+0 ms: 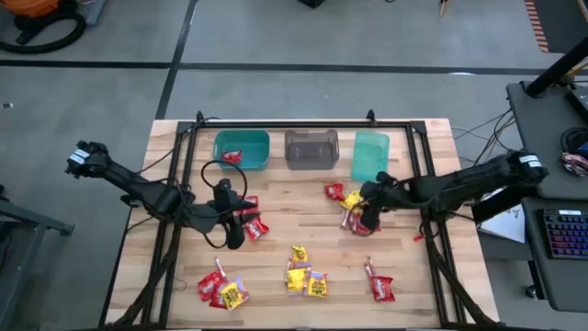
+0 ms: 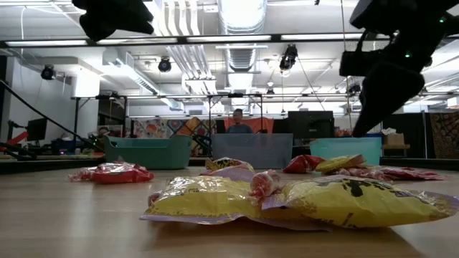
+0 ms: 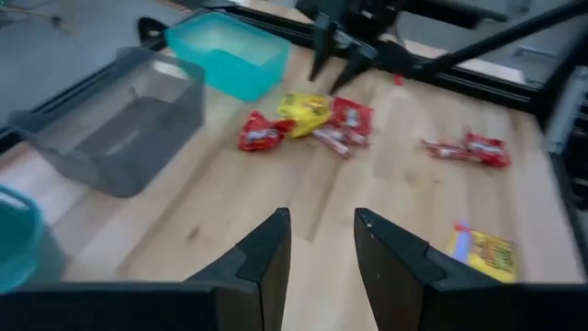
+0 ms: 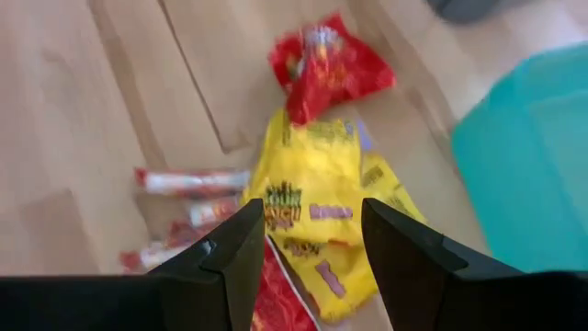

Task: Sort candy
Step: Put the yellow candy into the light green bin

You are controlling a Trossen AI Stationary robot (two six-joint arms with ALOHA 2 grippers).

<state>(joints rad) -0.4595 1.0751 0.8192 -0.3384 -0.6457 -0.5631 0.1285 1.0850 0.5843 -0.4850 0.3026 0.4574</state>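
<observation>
The candy lies in loose clusters on the wooden table. A pile of two yellow packets (image 4: 317, 211), red packets (image 4: 326, 64) and pinkish sticks (image 4: 193, 182) sits below my right gripper (image 4: 303, 239). That gripper is open and hovers over the yellow packets, pointing steeply down (image 1: 366, 217). My left gripper (image 3: 322, 244) is open with nothing between its fingers. It hangs above bare wood beside red packets (image 1: 255, 226) at the table's left middle. One red candy (image 1: 231, 156) lies in the blue-teal bin (image 1: 250, 140).
A grey bin (image 1: 310, 161) and a green-teal bin (image 1: 370, 156) stand along the far side next to the blue-teal one. More candy clusters lie near the front edge (image 1: 222, 291), (image 1: 303, 278), (image 1: 378, 287). A black frame rail (image 1: 276, 126) borders the table.
</observation>
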